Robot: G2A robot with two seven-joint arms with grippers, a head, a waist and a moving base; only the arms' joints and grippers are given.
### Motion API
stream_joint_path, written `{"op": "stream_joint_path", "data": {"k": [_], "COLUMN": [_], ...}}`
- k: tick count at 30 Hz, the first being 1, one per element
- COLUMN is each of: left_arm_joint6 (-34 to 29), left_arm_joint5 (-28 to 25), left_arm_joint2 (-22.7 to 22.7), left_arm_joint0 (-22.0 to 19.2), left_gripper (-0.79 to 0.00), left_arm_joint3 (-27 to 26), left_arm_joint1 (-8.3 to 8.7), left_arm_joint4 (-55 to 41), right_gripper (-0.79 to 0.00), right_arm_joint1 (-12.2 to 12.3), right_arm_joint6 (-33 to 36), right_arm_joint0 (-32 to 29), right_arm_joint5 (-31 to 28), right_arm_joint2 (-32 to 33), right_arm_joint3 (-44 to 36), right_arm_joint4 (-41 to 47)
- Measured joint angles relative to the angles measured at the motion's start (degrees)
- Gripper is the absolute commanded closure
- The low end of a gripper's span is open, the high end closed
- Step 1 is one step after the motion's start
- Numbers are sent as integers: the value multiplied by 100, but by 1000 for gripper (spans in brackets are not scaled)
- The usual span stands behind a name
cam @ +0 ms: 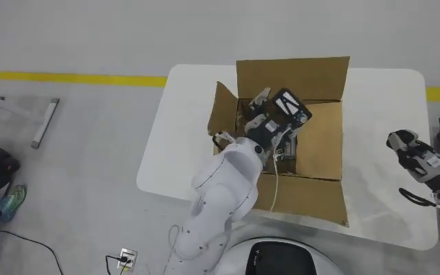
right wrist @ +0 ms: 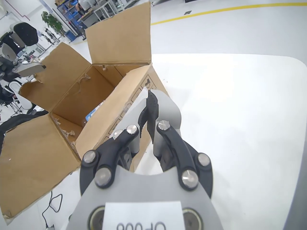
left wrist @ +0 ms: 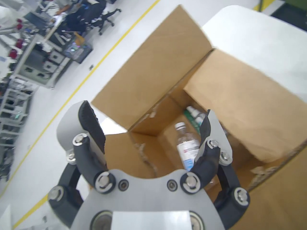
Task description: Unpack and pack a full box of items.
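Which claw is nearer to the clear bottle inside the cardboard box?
Left. The left claw hangs open over the box, with the bottle below it. The right claw, shut, is outside the box over the table.

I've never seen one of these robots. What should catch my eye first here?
A big cardboard box stands open on the white table, its flaps spread wide. The left gripper hangs open over it, above a clear bottle inside. The right gripper, shut, is over the table beside the box.
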Motion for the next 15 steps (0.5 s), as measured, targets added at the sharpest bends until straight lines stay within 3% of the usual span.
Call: {"op": "stream_joint_path", "data": {"k": [8, 15], "left_arm_joint6": [-15, -253], "left_arm_joint5": [1057, 1062], "left_arm_joint2": [-19, -266], "left_arm_joint0": [-137, -359], "left_gripper": [-785, -785], "left_arm_joint3": [1370, 2134], "left_arm_joint1": [-209, -243], "left_arm_joint4": [-2385, -3638], "right_gripper": [0, 0], "right_arm_joint1": [-32, -37], "right_arm_joint6": [-211, -152], "right_arm_joint0": [-182, -152], "right_arm_joint5": [-215, -250], "right_arm_joint2": [-289, -524], "right_arm_joint3": [77, 169], "right_arm_joint4": [-210, -444]}}
